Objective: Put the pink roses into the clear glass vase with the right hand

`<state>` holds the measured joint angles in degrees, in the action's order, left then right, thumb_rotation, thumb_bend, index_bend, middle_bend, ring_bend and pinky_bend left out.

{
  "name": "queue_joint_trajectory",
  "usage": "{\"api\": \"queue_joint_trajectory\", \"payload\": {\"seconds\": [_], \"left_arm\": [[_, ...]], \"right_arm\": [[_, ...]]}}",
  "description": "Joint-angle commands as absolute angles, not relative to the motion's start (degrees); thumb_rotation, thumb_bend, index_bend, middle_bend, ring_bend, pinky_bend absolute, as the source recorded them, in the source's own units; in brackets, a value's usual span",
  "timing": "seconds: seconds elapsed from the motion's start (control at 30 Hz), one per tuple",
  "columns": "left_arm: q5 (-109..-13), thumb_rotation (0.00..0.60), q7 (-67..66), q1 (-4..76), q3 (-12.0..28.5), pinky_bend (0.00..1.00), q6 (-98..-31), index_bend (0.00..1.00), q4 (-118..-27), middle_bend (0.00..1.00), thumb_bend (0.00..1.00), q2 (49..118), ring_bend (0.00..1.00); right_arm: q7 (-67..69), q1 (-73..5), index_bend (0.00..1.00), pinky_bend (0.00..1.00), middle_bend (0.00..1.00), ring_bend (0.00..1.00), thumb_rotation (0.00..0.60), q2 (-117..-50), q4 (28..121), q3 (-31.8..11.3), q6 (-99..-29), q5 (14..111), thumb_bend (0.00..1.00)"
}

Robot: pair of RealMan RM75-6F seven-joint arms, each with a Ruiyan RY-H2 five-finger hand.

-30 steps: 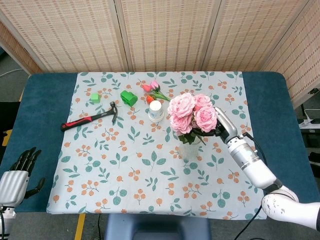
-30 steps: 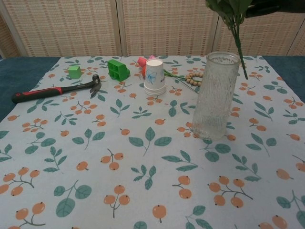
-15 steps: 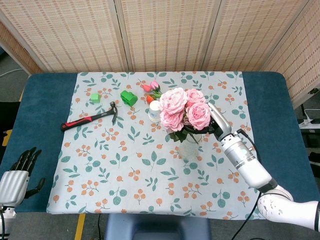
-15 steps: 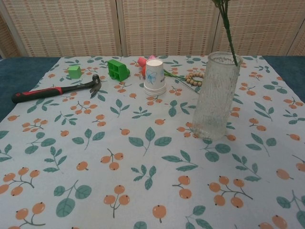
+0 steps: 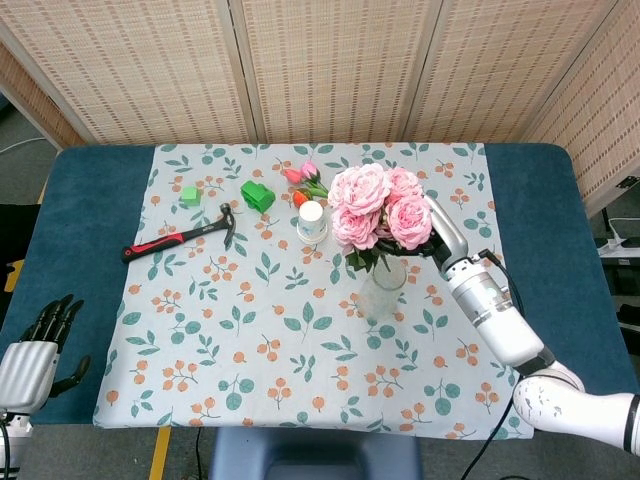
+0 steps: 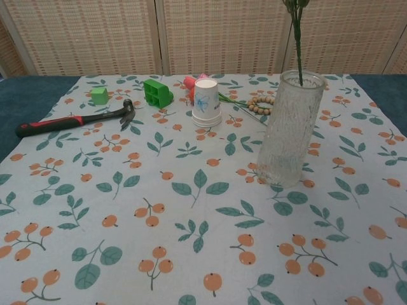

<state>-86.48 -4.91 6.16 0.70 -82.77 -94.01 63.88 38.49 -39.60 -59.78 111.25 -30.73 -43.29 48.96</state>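
A bunch of pink roses (image 5: 375, 205) hangs above the clear glass vase (image 5: 382, 290), which stands upright on the floral cloth. My right hand (image 5: 441, 237) grips the stems just right of the blooms; the flowers hide most of its fingers. In the chest view the green stems (image 6: 296, 38) come down nearly straight, and their tips dip just inside the mouth of the vase (image 6: 289, 130). That view does not show my right hand. My left hand (image 5: 35, 350) rests low off the table's front left corner, fingers apart and holding nothing.
On the cloth behind the vase stand a white paper cup (image 5: 312, 222), a green block (image 5: 258, 195), a small green cube (image 5: 190, 195), pink tulips (image 5: 300, 175) and a bead bracelet (image 6: 259, 105). A red-handled hammer (image 5: 180, 237) lies to the left.
My right hand carried the roses leftward from beside the vase to above it. The stem tips, earlier outside the rim, now sit inside the mouth. My left hand has stayed still.
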Motion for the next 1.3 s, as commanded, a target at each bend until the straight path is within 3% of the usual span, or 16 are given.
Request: {"api": "queue_joint_trajectory", "payload": {"seconds": [0.03, 0.13, 0.17, 0.23, 0.3, 0.4, 0.5, 0.63, 0.8, 0.87, 1.0, 1.13, 1.3], "left_arm": [[-86.35, 0.6, -4.91, 6.16, 0.74, 0.29, -82.72, 0.0, -93.95, 0.01, 0.37, 63.89, 0.05], [-86.21, 0.6, -4.79, 6.14, 0.8, 0.29, -82.74, 0.0, -93.94, 0.01, 0.37, 63.86, 0.05], [-86.22, 0.6, -4.74, 6.12, 0.8, 0.29, -82.78, 0.0, -93.95, 0.01, 0.37, 63.84, 0.05], [-86.26, 0.6, -4.7, 6.12, 0.81, 0.28, -82.82, 0.0, -93.93, 0.01, 0.37, 63.83, 0.05], [-86.33, 0.6, -4.71, 6.12, 0.76, 0.28, -82.8, 0.0, -93.9, 0.01, 0.37, 63.84, 0.05], [-86.41, 0.6, -4.8, 6.14, 0.73, 0.29, -82.78, 0.0, -93.92, 0.01, 0.37, 63.87, 0.05], [-86.41, 0.6, -4.84, 6.16, 0.75, 0.29, -82.78, 0.0, -93.94, 0.01, 0.37, 63.89, 0.05], [-86.39, 0.6, -4.89, 6.17, 0.76, 0.29, -82.77, 0.0, -93.91, 0.01, 0.37, 63.92, 0.05], [-86.43, 0.6, -4.92, 6.22, 0.74, 0.29, -82.69, 0.0, -93.83, 0.01, 0.37, 63.98, 0.05], [-86.45, 0.6, -4.9, 6.25, 0.72, 0.29, -82.63, 0.0, -93.74, 0.01, 0.37, 64.04, 0.05], [-86.15, 0.6, -4.6, 6.36, 0.82, 0.29, -82.35, 0.0, -93.42, 0.01, 0.37, 64.14, 0.05], [-85.47, 0.6, -4.12, 6.41, 1.08, 0.29, -82.08, 0.0, -92.93, 0.01, 0.37, 64.22, 0.05], [-85.48, 0.6, -3.97, 6.38, 1.23, 0.29, -82.36, 0.0, -92.97, 0.01, 0.37, 64.2, 0.05]], "right_arm": [[40.65, -39.65, 0.84, 1.0, 1.0, 1.0, 0.6, -61.13, 108.51, -30.2, -40.68, 49.95, 0.86], [42.08, -39.35, 0.83, 1.0, 1.0, 1.0, 0.6, -61.75, 106.62, -29.87, -38.85, 51.5, 0.84], [42.3, -39.25, 0.81, 1.0, 1.0, 1.0, 0.6, -61.9, 106.15, -29.73, -38.47, 52.01, 0.79], [42.92, -38.97, 0.73, 1.0, 1.0, 1.0, 0.6, -61.94, 105.39, -29.5, -37.43, 53.32, 0.61], [43.95, -38.63, 0.55, 1.0, 1.0, 1.0, 0.6, -61.51, 105.02, -29.51, -35.9, 54.72, 0.34], [45.24, -37.96, 0.3, 1.0, 1.0, 1.0, 0.6, -60.38, 105.07, -29.62, -33.89, 57.5, 0.12], [46.18, -37.08, 0.11, 1.0, 1.0, 1.0, 0.6, -59.04, 105.49, -29.7, -32.78, 60.5, 0.03], [46.25, -35.8, 0.02, 1.0, 1.0, 1.0, 0.6, -57.26, 105.92, -29.15, -32.69, 64.23, 0.01], [46.81, -33.42, 0.0, 1.0, 1.0, 1.0, 0.6, -54.72, 106.67, -28.05, -34.12, 68.22, 0.01], [45.6, -31.61, 0.05, 1.0, 1.0, 1.0, 0.6, -53.35, 107.25, -27.05, -36.39, 71.14, 0.01], [33.96, -23.16, 0.31, 1.0, 1.0, 1.0, 0.6, -50.74, 108.23, -20.99, -49.89, 82.01, 0.01], [20.03, -13.66, 0.39, 1.0, 1.0, 0.99, 0.6, -56.41, 103.9, -15.02, -67.7, 87.19, 0.01], [9.43, -8.09, 0.46, 1.0, 1.0, 0.94, 0.6, -65.78, 93.74, -12.44, -80.1, 86.31, 0.01]]}}
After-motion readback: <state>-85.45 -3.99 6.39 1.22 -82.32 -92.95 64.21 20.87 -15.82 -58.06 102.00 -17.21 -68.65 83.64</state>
